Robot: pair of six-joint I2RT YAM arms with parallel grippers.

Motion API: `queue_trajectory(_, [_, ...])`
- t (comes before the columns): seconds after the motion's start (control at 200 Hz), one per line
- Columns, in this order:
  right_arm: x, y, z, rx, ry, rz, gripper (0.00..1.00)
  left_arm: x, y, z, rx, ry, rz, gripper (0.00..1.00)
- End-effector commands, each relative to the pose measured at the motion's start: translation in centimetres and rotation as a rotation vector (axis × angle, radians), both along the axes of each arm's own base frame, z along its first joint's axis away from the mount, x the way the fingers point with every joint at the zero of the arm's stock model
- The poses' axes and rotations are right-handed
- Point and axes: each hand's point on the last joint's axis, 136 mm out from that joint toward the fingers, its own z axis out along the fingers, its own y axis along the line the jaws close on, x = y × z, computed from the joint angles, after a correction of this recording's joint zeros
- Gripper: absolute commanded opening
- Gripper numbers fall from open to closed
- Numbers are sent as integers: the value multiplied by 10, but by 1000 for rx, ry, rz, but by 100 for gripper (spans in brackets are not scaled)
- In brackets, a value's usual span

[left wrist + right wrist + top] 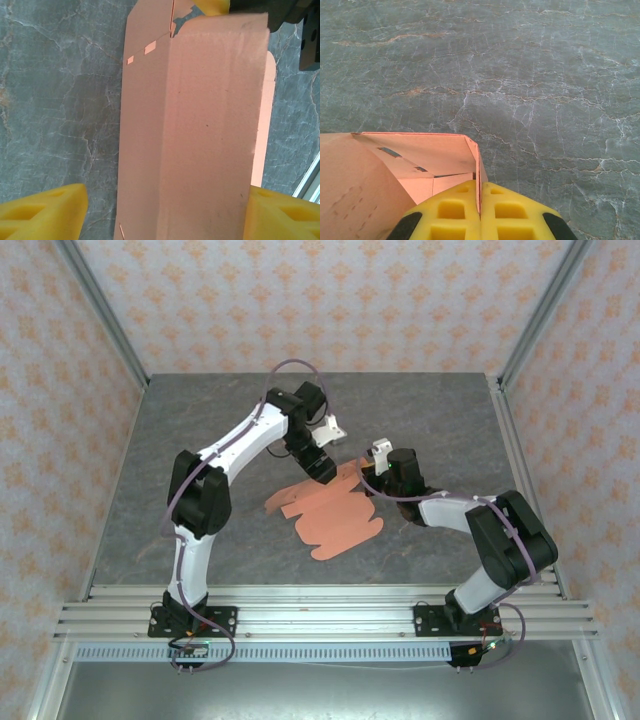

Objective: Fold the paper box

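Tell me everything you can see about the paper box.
The paper box is salmon-orange thin cardboard, a die-cut sheet with rounded tabs and slots, partly folded: part lies flat on the grey marbled table, one panel stands raised. The right claw pinches a wall's edge; the open left claw straddles the panel.

From high up behind me, one camera looks down on the whole table [200,440]. My two wrist cameras look from very close. All three see the paper box [335,515].
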Motion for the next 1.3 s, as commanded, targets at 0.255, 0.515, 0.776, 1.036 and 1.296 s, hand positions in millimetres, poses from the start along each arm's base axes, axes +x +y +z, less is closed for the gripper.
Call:
queue_trajectory(0.255, [-1, 3, -4, -14, 24, 10, 0, -12, -4, -38, 77, 41, -4, 63])
queue_trajectory(0.515, [-1, 3, -5, -13, 28, 7, 0, -3, -4, 4, 62, -179, 8, 93])
queue_trajectory(0.776, [0, 1, -6, -19, 33, -6, 0, -3, 38, 71, -13, -455, 289, 100])
queue_trajectory(1.036, [0, 0, -7, -16, 48, -26, 0, -41, 122, 33, -60, -549, 738, 100])
queue_trajectory(1.296, [-1, 0, -7, -29, 53, -24, 0, -60, 146, -25, -79, -490, 885, 86])
